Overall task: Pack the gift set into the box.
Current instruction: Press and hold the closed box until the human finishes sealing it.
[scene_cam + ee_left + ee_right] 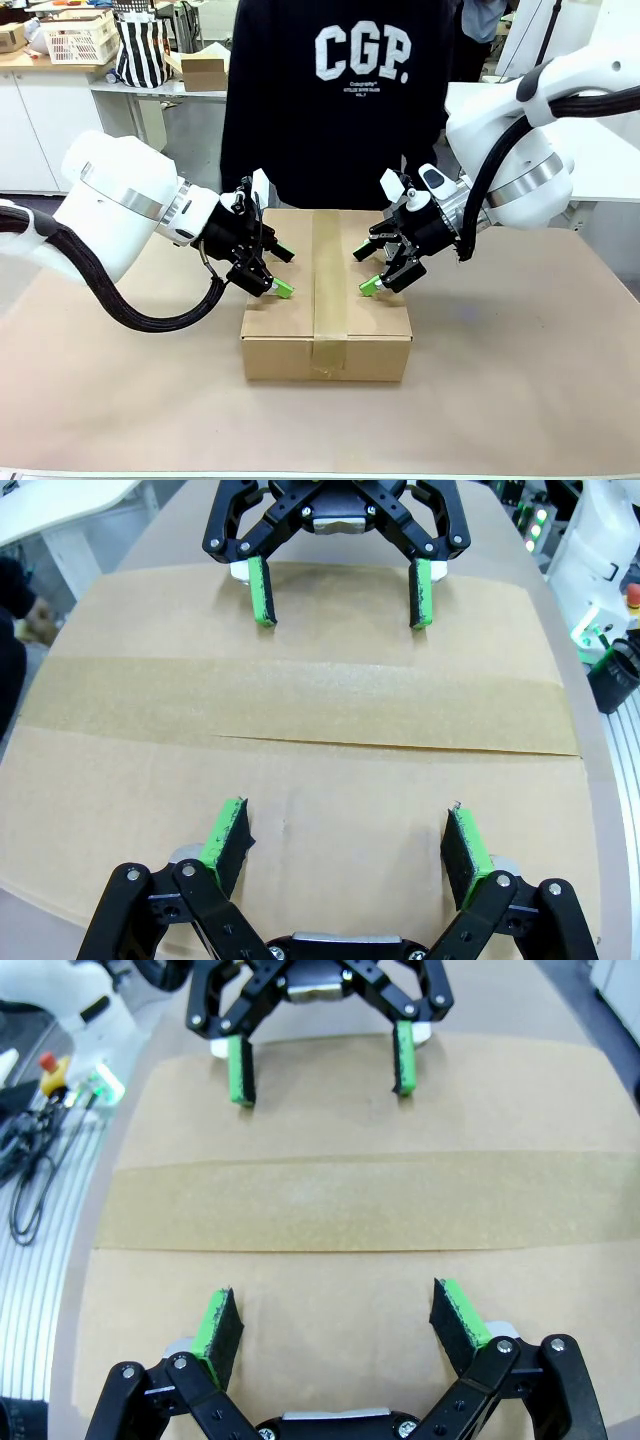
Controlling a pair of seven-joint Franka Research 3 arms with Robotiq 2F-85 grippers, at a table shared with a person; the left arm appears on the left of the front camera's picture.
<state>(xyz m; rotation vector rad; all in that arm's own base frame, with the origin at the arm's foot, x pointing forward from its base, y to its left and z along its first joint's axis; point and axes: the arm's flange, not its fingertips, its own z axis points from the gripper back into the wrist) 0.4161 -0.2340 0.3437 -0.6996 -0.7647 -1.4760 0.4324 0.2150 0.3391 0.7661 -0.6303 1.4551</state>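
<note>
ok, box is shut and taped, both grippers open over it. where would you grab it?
Probably not from above: the box offers only a flat taped lid, far wider than either open gripper. Likely best is a two-arm squeeze on the short side walls, left gripper coming in from its own side, right gripper from the opposite one. The tape strip gives no edge to pinch.

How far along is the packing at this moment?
Done, by the look of it: the box lies shut, its flaps flat and the tape strip sealing the middle seam; what is inside cannot be seen. In hand: nothing. The left hand and right hand hover open over the top, one on each side of the tape, facing each other. Left: apparently nothing but pulling the arms back.
</note>
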